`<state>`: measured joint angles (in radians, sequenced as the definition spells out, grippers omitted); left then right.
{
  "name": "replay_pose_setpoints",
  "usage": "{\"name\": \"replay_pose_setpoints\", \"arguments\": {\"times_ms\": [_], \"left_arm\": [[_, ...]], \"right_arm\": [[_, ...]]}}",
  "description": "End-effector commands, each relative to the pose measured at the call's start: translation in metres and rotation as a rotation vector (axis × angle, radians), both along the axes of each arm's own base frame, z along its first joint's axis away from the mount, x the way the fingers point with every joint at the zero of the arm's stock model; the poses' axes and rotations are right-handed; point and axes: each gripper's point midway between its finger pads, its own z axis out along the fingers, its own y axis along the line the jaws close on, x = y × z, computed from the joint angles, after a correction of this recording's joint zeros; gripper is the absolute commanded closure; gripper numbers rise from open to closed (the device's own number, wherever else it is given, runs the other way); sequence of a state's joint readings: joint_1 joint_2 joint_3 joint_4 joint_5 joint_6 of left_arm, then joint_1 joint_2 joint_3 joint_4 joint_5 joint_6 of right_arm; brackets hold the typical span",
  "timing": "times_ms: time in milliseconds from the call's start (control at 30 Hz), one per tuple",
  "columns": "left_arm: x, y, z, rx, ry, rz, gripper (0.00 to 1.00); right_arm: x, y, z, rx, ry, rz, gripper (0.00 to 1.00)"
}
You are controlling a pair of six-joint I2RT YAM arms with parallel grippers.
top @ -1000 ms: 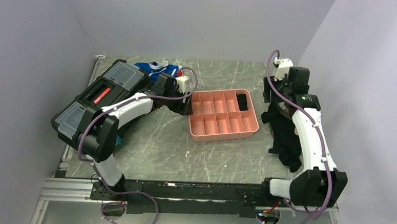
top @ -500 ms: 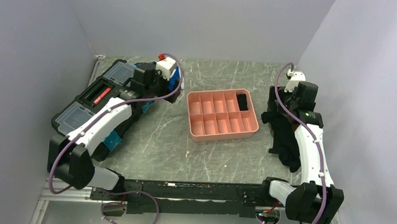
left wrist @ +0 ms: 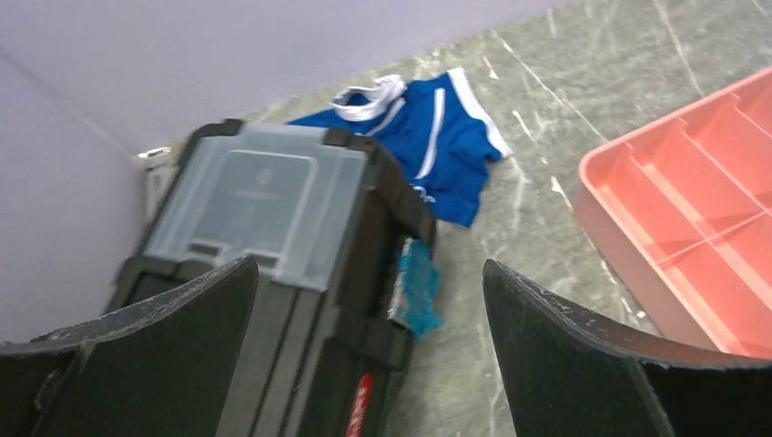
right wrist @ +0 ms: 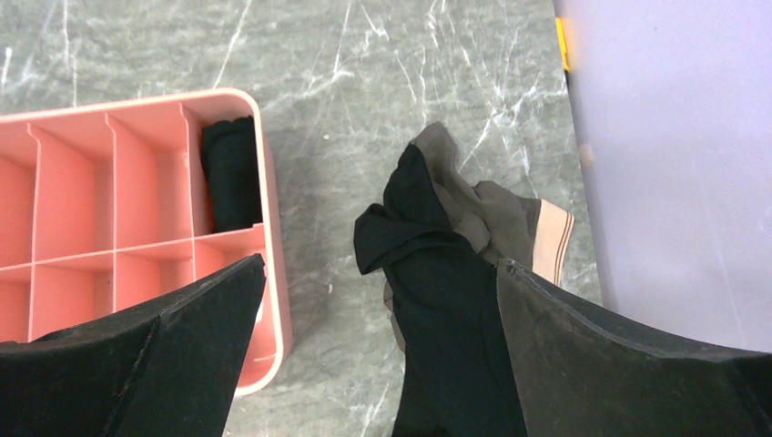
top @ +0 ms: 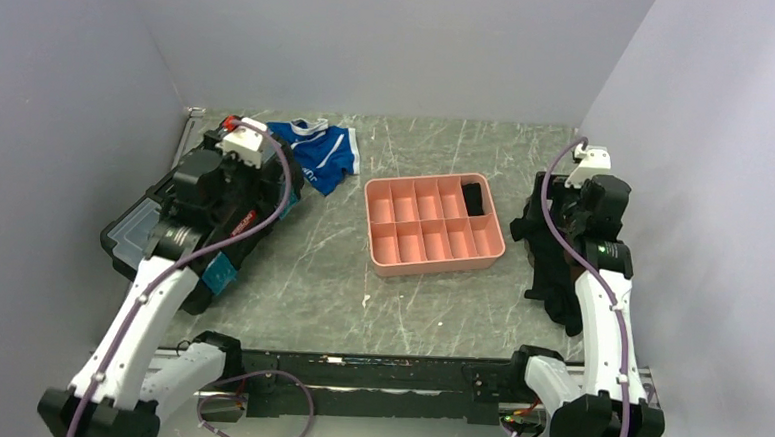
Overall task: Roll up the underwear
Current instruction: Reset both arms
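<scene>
Underwear [right wrist: 446,300] lies crumpled on the table [right wrist: 364,91] just right of the pink tray [right wrist: 278,228], under the right gripper [right wrist: 380,266], jaws apart and empty (left gripper [left wrist: 369,269] likewise, above the toolbox [left wrist: 255,209]); judged soft, light, limp, best pinched at a raised fold.

We see a salmon-pink tray [top: 431,268] on a grey-green table [top: 300,274] veined with white like marble. In the tray's far right compartment lies a plain black roll [top: 473,197]. Left of the tray, royal-blue briefs [top: 322,153] carry white trim and white stripes. Farther left of the tray, a black toolbox [left wrist: 264,200] has smoky clear lids, a red label and a teal latch. Right of the tray, a heap of cloth [right wrist: 446,291] is black, with sheer grey and a tan band. The left gripper [left wrist: 369,266] and right gripper [right wrist: 378,264] are matte black.
</scene>
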<state>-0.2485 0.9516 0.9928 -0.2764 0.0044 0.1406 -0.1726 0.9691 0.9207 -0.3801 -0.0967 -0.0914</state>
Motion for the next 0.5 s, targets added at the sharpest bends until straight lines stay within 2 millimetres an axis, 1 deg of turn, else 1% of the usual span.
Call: {"name": "replay_pose_setpoints", "arguments": {"times_ms": [0,100,167,267,333,400,467], "left_arm": [[-0.025,0.034,0.013,0.049,-0.042,0.094,0.01],[-0.04,0.049,0.013,0.056,-0.057,0.153,0.01],[-0.049,0.054,0.013,0.057,-0.058,0.169,0.01],[-0.059,0.052,0.008,0.043,-0.021,0.151,0.01],[-0.066,0.045,0.003,0.019,-0.003,0.109,0.01],[-0.071,0.041,-0.003,-0.01,-0.019,0.087,0.01],[-0.075,0.041,-0.005,-0.044,-0.072,0.085,0.01]], "right_arm": [[0.001,0.003,0.025,0.016,-0.115,0.004,0.0],[-0.002,0.016,0.025,0.026,-0.114,0.077,0.0],[-0.004,0.024,0.022,0.041,-0.095,0.12,0.0],[-0.006,0.024,0.022,0.032,-0.102,0.129,0.0],[-0.009,0.021,0.026,0.014,-0.123,0.115,0.0],[-0.013,0.02,0.028,-0.004,-0.14,0.109,0.0],[-0.018,0.019,0.03,-0.022,-0.163,0.109,0.0]]}}
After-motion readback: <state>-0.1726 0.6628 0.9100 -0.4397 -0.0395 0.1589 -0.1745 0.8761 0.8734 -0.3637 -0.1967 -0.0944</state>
